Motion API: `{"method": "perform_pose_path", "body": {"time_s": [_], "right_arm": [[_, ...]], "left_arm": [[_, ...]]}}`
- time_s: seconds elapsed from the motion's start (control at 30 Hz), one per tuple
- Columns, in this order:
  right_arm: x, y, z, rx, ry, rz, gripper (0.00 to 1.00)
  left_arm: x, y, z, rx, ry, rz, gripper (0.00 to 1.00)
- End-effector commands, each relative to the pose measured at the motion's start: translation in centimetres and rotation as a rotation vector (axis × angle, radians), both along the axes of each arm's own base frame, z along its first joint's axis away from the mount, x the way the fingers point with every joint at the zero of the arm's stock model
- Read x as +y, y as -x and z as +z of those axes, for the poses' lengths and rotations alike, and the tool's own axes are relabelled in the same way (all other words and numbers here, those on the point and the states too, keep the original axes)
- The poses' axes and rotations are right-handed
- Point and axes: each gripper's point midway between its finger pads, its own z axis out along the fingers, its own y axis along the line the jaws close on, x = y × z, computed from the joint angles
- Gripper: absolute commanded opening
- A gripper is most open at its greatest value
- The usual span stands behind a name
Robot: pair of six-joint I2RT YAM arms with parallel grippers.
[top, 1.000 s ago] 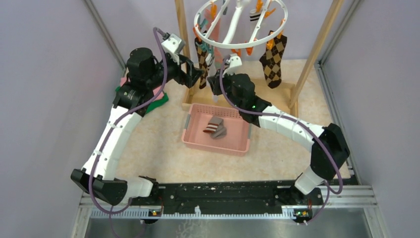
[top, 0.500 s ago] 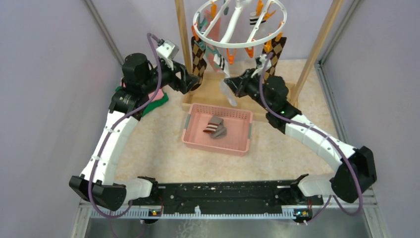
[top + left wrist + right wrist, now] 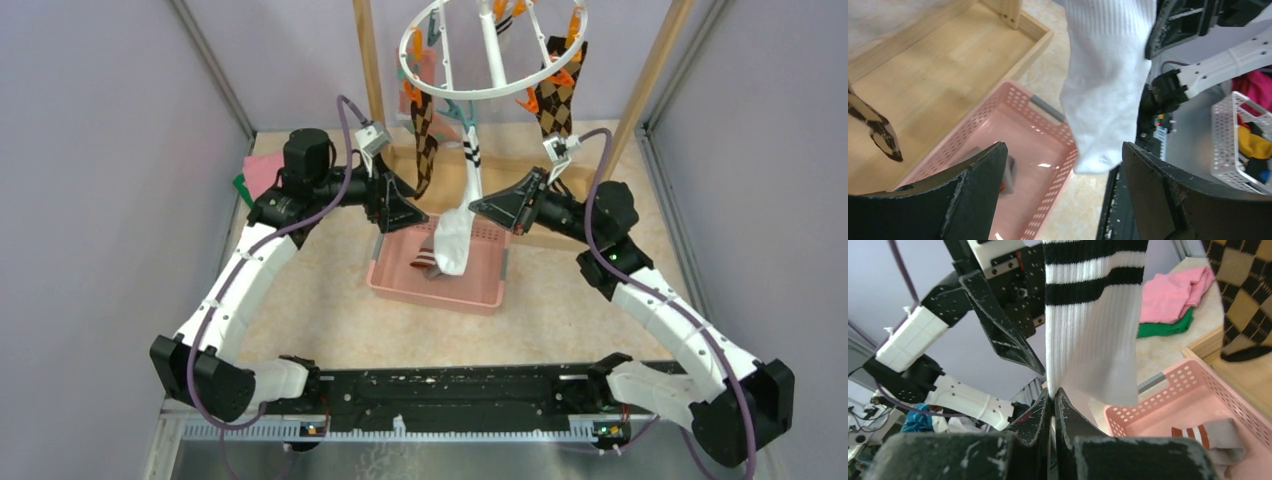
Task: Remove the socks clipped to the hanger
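The white ring hanger point(image 3: 490, 50) hangs at the top with orange and teal clips. A white sock with black cuff stripes point(image 3: 455, 235) hangs from it, stretched down over the pink basket point(image 3: 470, 292). My right gripper point(image 3: 476, 207) is shut on that sock's edge point(image 3: 1093, 340), jaws pressed together point(image 3: 1053, 392). My left gripper point(image 3: 415, 215) is open just left of the sock; in its wrist view the sock toe point(image 3: 1105, 85) hangs between the spread fingers point(image 3: 1063, 170). Two argyle socks point(image 3: 425, 135) point(image 3: 558, 95) stay clipped.
A grey sock with striped cuff point(image 3: 428, 262) lies in the basket. The wooden frame has posts point(image 3: 365, 60) point(image 3: 655, 70) and a base board point(image 3: 440, 180) behind the basket. Folded pink and green cloths point(image 3: 258, 175) lie at the left wall.
The left gripper has moved down and toward the middle, over the basket. The right gripper has moved up and drawn the white sock outward with it. The hanger has turned and its socks have swung.
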Motion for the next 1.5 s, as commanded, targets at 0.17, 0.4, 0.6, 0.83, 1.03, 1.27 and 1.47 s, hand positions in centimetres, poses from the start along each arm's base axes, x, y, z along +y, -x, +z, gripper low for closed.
{"method": "perform_pose_path", "body": {"time_s": [0.17, 0.4, 0.6, 0.83, 1.03, 1.27, 1.47], "right_arm": [[0.3, 1.8, 1.8, 0.005, -0.045, 0.14, 0.0], [2.2, 0.8, 3.7, 0.041, -0.1, 0.275, 0.0], [2.8, 0.4, 4.8, 0.038, -0.1, 0.318, 0.0], [3.0, 0.1, 4.7, 0.048, -0.121, 0.333, 0.0], [3.1, -0.4, 3.7, 0.072, -0.111, 0.31, 0.0], [1.9, -3.9, 3.5, 0.022, 0.008, 0.033, 0.6], [0.9, -6.5, 6.0, -0.103, 0.09, -0.261, 0.81]], "left_arm": [[-2.8, 2.4, 2.1, 0.075, 0.13, -0.188, 0.98], [-4.0, 2.4, 1.6, 0.073, 0.154, -0.237, 0.99], [-4.1, 1.1, 1.0, -0.04, 0.129, -0.207, 0.99], [-4.5, 0.3, -0.6, -0.045, 0.076, -0.181, 0.97], [-5.2, 0.6, 1.0, -0.036, 0.127, -0.206, 0.59], [-5.0, 0.2, 0.6, -0.08, 0.074, -0.135, 0.0], [-5.5, 0.7, -0.6, -0.073, 0.035, -0.114, 0.0]]}}
